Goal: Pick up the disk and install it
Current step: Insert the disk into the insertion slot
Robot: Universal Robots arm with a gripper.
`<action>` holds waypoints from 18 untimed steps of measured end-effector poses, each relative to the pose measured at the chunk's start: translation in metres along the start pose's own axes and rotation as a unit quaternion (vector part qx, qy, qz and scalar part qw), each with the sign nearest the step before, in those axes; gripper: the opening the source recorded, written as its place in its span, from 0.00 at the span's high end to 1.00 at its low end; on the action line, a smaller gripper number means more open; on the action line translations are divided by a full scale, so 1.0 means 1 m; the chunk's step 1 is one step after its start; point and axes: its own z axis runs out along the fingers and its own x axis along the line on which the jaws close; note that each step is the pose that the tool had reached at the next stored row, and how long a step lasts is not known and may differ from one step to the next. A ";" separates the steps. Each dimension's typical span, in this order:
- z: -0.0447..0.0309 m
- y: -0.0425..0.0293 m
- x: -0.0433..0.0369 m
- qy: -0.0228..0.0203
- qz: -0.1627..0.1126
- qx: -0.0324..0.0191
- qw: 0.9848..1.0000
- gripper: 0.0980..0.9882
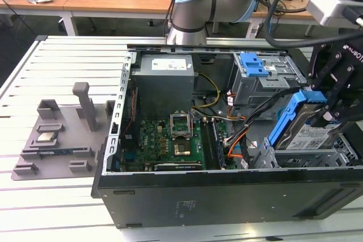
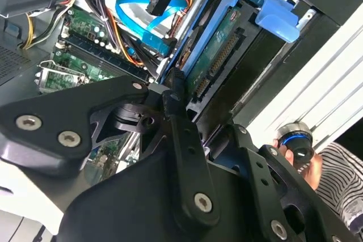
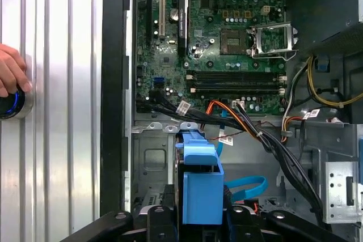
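Note:
The disk (image 1: 306, 133) is a silver drive with a white-and-blue label in a blue plastic bracket. It stands tilted over the metal drive bay (image 1: 283, 157) in the open computer case, at the exterior view's right. Its lower end is down in the bay. My gripper (image 1: 327, 110) is shut on the disk's upper end. In the second wrist view the disk (image 2: 218, 49) shows its green circuit side beyond my black fingers (image 2: 177, 97). In the first wrist view the blue bracket (image 3: 201, 188) sits between the finger bases.
The case holds a motherboard (image 1: 170, 137), a grey power supply (image 1: 164, 77), a drive cage with a blue latch (image 1: 255, 66) and loose cables (image 1: 238, 134) beside the bay. A grey fixture with a small chip (image 1: 46, 137) lies outside. A person's hand (image 3: 10, 72) rests on a blue-lit button.

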 end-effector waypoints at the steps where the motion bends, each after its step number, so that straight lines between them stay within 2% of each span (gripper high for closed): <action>1: 0.0029 -0.0002 0.0000 0.000 0.000 0.000 1.000 0.70; 5: 0.0111 -0.0006 0.0001 0.000 0.000 0.000 1.000 0.70; 14: 0.0119 -0.0006 0.0001 0.000 0.000 0.000 1.000 0.69; 15: 0.0120 -0.0006 0.0001 0.000 0.000 0.000 1.000 0.62; 18: 0.0122 -0.0006 0.0001 0.000 0.000 0.000 1.000 0.63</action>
